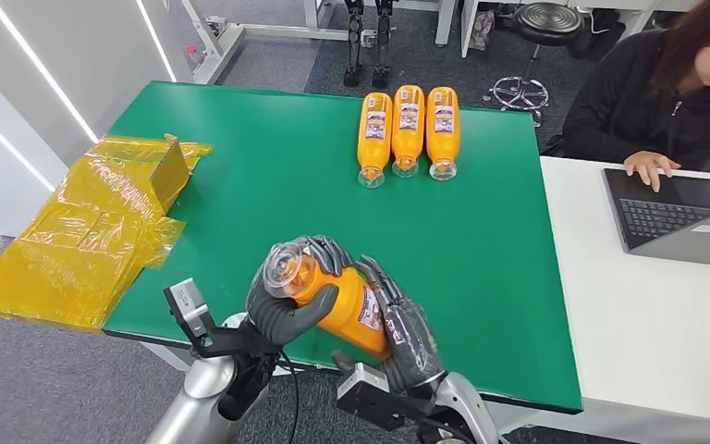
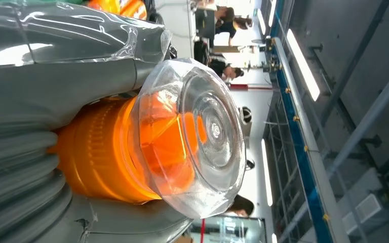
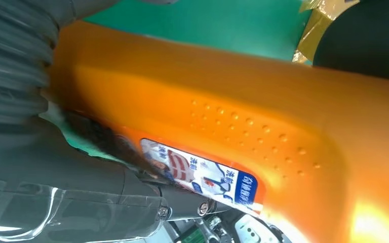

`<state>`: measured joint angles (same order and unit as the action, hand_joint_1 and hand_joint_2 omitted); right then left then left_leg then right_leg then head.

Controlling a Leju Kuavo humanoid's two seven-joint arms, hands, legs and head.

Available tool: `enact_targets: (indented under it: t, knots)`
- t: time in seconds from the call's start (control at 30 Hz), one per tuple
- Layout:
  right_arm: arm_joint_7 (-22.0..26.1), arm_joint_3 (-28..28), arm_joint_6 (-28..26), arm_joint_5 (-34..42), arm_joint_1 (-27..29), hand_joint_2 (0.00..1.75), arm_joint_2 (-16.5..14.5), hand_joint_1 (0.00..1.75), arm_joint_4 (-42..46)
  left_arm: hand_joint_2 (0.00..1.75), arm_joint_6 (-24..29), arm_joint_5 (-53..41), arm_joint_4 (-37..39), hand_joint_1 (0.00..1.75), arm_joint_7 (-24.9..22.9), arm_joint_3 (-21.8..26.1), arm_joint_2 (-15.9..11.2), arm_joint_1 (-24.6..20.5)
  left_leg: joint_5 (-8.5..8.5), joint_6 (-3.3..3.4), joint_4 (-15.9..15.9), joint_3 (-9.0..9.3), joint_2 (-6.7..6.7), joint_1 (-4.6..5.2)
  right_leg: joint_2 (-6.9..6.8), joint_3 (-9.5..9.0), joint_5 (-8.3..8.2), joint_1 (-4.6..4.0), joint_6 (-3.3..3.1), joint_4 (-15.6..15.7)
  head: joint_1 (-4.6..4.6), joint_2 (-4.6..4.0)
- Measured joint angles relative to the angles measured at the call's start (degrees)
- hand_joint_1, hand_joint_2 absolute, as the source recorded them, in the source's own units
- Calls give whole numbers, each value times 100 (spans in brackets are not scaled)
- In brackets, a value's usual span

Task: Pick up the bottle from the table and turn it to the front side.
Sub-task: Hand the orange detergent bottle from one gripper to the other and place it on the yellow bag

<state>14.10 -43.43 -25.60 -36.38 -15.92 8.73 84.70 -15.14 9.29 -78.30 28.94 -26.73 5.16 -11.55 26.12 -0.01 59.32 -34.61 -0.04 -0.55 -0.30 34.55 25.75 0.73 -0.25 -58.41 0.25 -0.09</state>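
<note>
An orange bottle [image 1: 344,305] with a clear cap [image 1: 284,267] is lifted over the near edge of the green table [image 1: 268,185]. My left hand [image 1: 282,301] grips its neck just below the cap [image 2: 202,134]. My right hand [image 1: 405,328] is open at the lower body, beside the blue and white label [image 1: 369,312]. In the right wrist view the orange bottle [image 3: 243,106] and its label [image 3: 207,177] lie against my fingers [image 3: 40,167]. The bottle is tilted, cap toward the left.
Three more orange bottles [image 1: 408,129] lie side by side at the far edge of the table, caps toward me. Yellow plastic bags [image 1: 92,222] hang over the left side. A person [image 1: 675,83] types on a laptop [image 1: 684,217] at the white table on the right.
</note>
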Motion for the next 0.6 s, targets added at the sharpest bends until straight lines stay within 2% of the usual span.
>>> enact_targets:
  t: [0.23,0.6]
  knots:
    - [41,15,-188,-3,185,175,-14,0,13,175,671,-778,451,175,84,62,-26,-395,-1,-1,0,1,1,0,2,0,-2,0,-1,-1,0,0]
    - [72,18,-195,-2,272,175,-20,0,18,175,875,-992,877,175,115,121,-52,-635,-2,-2,0,0,2,0,4,1,-1,0,-1,0,1,0]
